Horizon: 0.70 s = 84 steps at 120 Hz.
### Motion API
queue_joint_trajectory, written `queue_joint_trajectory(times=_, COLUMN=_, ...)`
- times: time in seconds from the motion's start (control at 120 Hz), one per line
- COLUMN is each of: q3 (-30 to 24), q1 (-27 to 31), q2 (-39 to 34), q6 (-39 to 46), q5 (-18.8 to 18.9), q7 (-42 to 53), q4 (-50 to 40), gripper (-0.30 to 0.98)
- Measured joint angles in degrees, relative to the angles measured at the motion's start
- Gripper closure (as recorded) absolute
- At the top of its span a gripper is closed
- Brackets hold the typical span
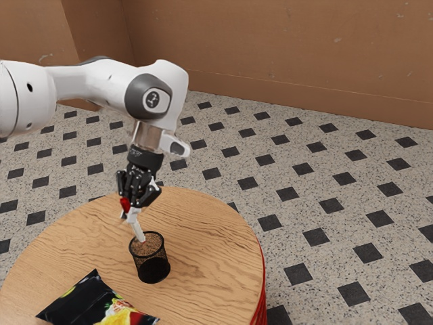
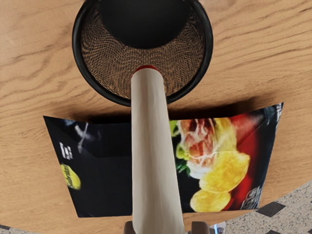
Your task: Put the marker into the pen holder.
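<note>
The table (image 1: 216, 233) is cropped in both views, the tool (image 1: 131, 211) gripping the marker (image 1: 137, 229) at the pen holder (image 1: 154, 268).

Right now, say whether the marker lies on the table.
No, the marker slants down from the jaws to the mouth of the pen holder.

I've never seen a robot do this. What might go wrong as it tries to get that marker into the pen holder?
The marker slants in the gripper, its red tip over the mouth of the pen holder. Lowered like that, it might catch the rim and tip or push the holder. If released too soon, it may topple out, perhaps onto the chip bag lying close by.
</note>
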Motion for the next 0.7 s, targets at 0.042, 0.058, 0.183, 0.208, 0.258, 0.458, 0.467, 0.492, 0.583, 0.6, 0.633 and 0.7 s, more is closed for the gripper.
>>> queue_joint_trajectory(times=0.042, q3=0.00, q1=0.01, q2=0.90, q6=0.51, q5=0.00, q7=0.09, q4=0.16, gripper=0.79)
queue_joint_trajectory(times=0.058, q3=0.00, q1=0.00, q2=1.23, q6=0.69, q5=-0.01, q7=0.13, q4=0.20, gripper=0.79)
queue_joint_trajectory(times=0.183, q3=0.02, q1=-0.01, q2=3.76, q6=2.49, q5=-0.11, q7=0.37, q4=0.20, gripper=0.79)
queue_joint_trajectory(times=0.208, q3=0.05, q1=-0.01, q2=4.27, q6=2.89, q5=-0.12, q7=0.41, q4=0.17, gripper=0.79)
queue_joint_trajectory(times=0.258, q3=0.08, q1=0.12, q2=5.15, q6=3.81, q5=-0.14, q7=0.48, q4=0.13, gripper=0.79)
queue_joint_trajectory(times=0.458, q3=0.18, q1=0.73, q2=6.77, q6=6.79, q5=-0.87, q7=0.55, q4=-0.38, gripper=0.50)
queue_joint_trajectory(times=0.467, q3=0.18, q1=0.73, q2=6.76, q6=6.86, q5=-0.91, q7=0.55, q4=-0.38, gripper=0.48)
queue_joint_trajectory(times=0.492, q3=0.19, q1=0.73, q2=6.68, q6=7.07, q5=-1.10, q7=0.54, q4=-0.39, gripper=0.43)
queue_joint_trajectory(times=0.583, q3=0.18, q1=0.29, q2=1.02, q6=9.65, q5=-1.76, q7=0.67, q4=-2.59, gripper=0.29)
queue_joint_trajectory(times=0.6, q3=0.19, q1=0.21, q2=-0.60, q6=10.58, q5=-1.80, q7=0.79, q4=-3.14, gripper=0.27)
queue_joint_trajectory(times=0.633, q3=0.30, q1=0.17, q2=-3.66, q6=12.66, q5=-1.85, q7=1.12, q4=-3.76, gripper=0.23)
queue_joint_trajectory(times=0.7, q3=1.33, q1=0.53, q2=-6.80, q6=16.82, q5=-2.06, q7=2.09, q4=-1.95, gripper=0.17)
